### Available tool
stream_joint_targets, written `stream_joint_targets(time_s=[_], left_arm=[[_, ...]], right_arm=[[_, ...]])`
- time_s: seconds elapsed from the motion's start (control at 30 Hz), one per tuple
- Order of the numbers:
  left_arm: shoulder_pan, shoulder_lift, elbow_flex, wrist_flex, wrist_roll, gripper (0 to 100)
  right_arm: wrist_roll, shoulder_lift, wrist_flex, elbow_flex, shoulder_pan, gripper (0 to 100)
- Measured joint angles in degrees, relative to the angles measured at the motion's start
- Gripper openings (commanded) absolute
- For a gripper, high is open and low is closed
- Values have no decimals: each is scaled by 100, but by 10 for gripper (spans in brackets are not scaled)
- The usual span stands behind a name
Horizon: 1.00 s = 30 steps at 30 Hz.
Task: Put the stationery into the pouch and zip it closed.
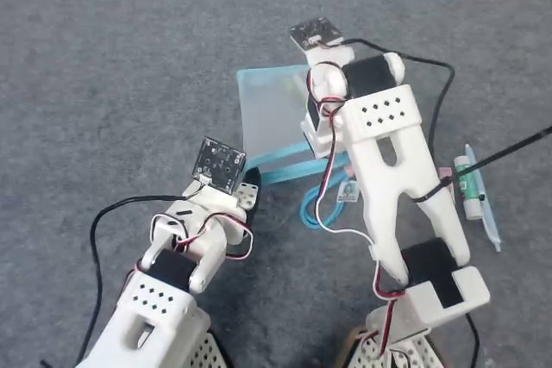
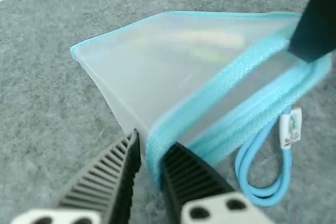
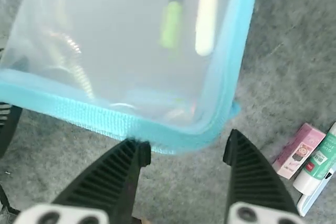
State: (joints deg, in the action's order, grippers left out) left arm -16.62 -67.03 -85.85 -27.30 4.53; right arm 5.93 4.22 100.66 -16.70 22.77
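The translucent pouch (image 1: 272,114) with a light blue zipper edge lies mid-table. My left gripper (image 2: 149,153) is shut on the pouch (image 2: 173,66) at its near corner, the blue edge pinched between the fingers. My right gripper (image 3: 186,153) stands open at another corner of the pouch (image 3: 121,51), one finger touching the zipper edge. A green pen (image 3: 170,24) and a pale stick (image 3: 206,14) show through the pouch wall. A pink eraser (image 3: 298,150) and a green-and-white tube (image 3: 316,167) lie on the grey mat beside it.
A blue cord loop (image 2: 262,182) with a small tag (image 2: 289,128) trails from the pouch. A tube (image 1: 468,185) and a long pale blue piece (image 1: 488,210) lie right of the right arm (image 1: 388,144). Grey felt (image 1: 103,84) covers the table.
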Motion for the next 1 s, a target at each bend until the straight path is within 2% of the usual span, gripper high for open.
stream_joint_targets(time_s=[0.23,0.4,0.53,0.73,1.0], left_arm=[[0,0,0,18,0,12],[149,0,-9,18,-44,12],[457,0,-9,18,-44,12],[527,0,-9,18,-44,12],[527,0,-9,18,-44,12]], right_arm=[[255,-527,0,35,-9,224],[598,-1178,-9,985,-325,224],[853,-1626,-413,2057,-985,224],[1398,-2215,-1169,3402,-2110,224],[2084,-2338,-1732,3903,-3481,224]])
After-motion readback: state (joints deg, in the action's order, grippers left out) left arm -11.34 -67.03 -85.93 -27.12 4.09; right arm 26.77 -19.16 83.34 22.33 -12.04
